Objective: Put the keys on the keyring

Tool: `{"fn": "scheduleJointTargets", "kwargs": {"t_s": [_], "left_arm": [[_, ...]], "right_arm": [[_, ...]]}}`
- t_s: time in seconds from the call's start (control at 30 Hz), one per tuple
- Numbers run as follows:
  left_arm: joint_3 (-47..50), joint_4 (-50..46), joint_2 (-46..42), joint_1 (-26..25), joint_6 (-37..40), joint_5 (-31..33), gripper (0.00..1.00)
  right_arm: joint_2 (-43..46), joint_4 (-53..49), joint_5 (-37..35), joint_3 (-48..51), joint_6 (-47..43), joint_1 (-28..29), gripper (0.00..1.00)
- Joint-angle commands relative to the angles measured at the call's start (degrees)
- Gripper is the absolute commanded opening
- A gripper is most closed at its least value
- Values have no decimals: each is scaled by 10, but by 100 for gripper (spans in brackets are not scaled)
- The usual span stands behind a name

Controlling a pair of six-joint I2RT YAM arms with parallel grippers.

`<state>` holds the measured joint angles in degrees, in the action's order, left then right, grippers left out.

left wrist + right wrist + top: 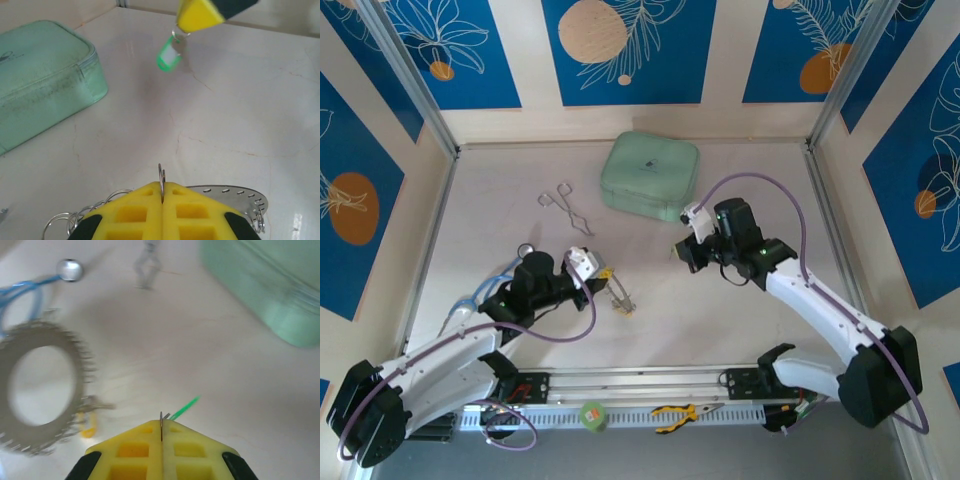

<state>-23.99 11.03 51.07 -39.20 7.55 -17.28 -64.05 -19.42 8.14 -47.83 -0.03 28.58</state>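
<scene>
At the middle of the table [520, 240], from overhead, the left gripper [606, 275] was clamped on the keyring [620, 298], which looked like a narrow loop at its tip. The right gripper [678, 250] hung apart to the right, just in front of the green case [650, 177], and what it carried was too small to tell from up there.

The left wrist camera settled it. The right gripper's yellow tip had the green key [168, 55] dangling beneath it, with the left fingers [135, 212] pressed tight on a thin wire loop and small rings fanned out on both sides.

From the right wrist, the jaws were closed on a small metal ring, with the green key reduced to an edge-on streak. That view alone showed the keyring face-on, blurred, with the yellow key [87, 427] at its lower edge. Whether it was threaded on could not be told.

Forceps [565, 205] lay left of the case, and pliers [682, 412] were by the arm bases.
</scene>
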Motion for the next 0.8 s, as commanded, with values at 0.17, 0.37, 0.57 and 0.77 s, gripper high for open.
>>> {"fn": "scheduleJointTargets", "kwargs": {"t_s": [0.17,0.37,0.57,0.77], "left_arm": [[-46,2,4,-8,-96,-55,0],[-52,-9,7,-10,-107,-72,0],[-54,-7,22,-12,-106,-83,0],[-52,-3,26,-12,-96,-88,0]], "right_arm": [[17,75,172,21,-79,38,0],[1,80,174,7,-96,74,0],[-36,61,168,-26,-118,112,0],[-69,47,145,-55,-138,146,0]]}}
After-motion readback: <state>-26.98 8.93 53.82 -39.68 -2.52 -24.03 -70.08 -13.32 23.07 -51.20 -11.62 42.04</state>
